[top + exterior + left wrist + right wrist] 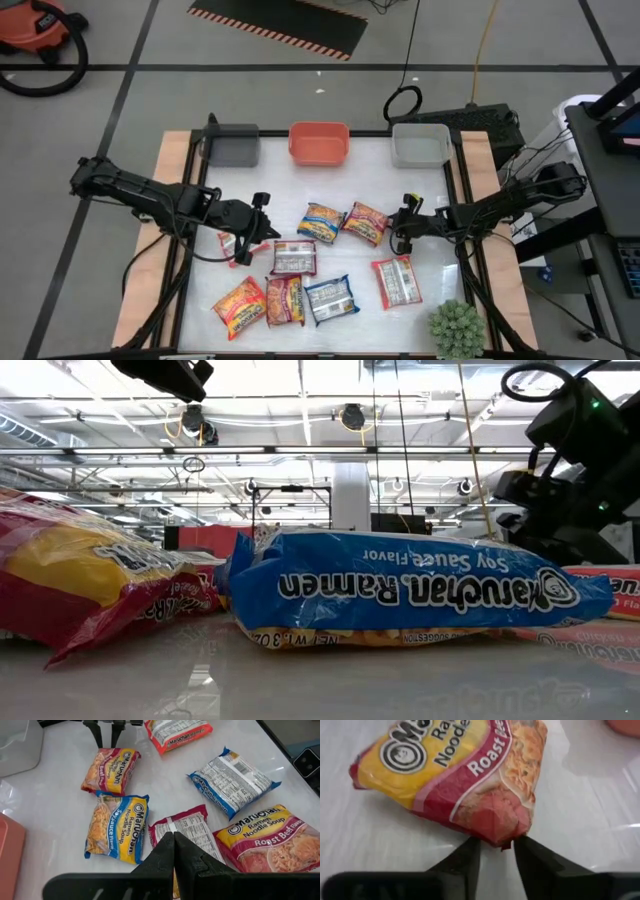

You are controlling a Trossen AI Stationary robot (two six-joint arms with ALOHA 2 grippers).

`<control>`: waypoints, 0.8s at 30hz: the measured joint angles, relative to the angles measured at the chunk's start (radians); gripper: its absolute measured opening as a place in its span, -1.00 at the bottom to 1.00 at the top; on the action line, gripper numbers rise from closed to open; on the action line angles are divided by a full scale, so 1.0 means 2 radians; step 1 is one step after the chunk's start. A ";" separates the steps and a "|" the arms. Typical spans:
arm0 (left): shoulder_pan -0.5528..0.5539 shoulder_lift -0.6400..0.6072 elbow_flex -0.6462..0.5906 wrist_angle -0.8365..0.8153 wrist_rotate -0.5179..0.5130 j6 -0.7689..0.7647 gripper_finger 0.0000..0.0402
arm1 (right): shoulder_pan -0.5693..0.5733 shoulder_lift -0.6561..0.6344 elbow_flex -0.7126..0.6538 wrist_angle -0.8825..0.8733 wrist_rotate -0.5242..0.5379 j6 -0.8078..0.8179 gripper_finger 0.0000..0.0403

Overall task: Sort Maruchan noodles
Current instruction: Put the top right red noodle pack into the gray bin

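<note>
Packets: eight in all
Blue packets (330,299): two
Red-and-yellow packets (239,306): three
Packets lying white back up (396,281): at least three
Packet under the left arm (229,243): one, print hidden
Bins (319,143): three
Plant (457,329): one

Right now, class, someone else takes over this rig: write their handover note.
Left hand: shut, holding nothing visible, over the table's left middle.
Right hand: fingers closing around the edge of a Roast Beef packet, grip not certain.
Other noodle packets lie scattered on the table.
Done: nothing; grey bin, orange bin and white bin look empty.
Left: sort every packet.
</note>
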State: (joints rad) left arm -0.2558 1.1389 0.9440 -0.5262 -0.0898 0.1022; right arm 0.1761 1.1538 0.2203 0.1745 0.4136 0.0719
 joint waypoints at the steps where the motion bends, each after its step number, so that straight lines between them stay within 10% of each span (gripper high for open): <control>1: 0.000 0.000 0.000 0.000 0.000 0.000 -0.99 | 0.000 0.000 0.000 0.002 0.000 -0.007 -0.61; 7: 0.000 0.000 0.000 0.000 0.000 -0.001 -0.99 | 0.000 0.000 0.000 0.021 0.001 -0.039 -0.97; 24: -0.011 0.000 0.000 0.000 -0.020 -0.027 -0.99 | 0.000 -0.001 0.067 0.079 0.111 -0.187 -0.99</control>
State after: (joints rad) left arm -0.2786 1.1389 0.9440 -0.5269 -0.1299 0.0490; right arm 0.1761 1.1526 0.3544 0.3328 0.6361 -0.3023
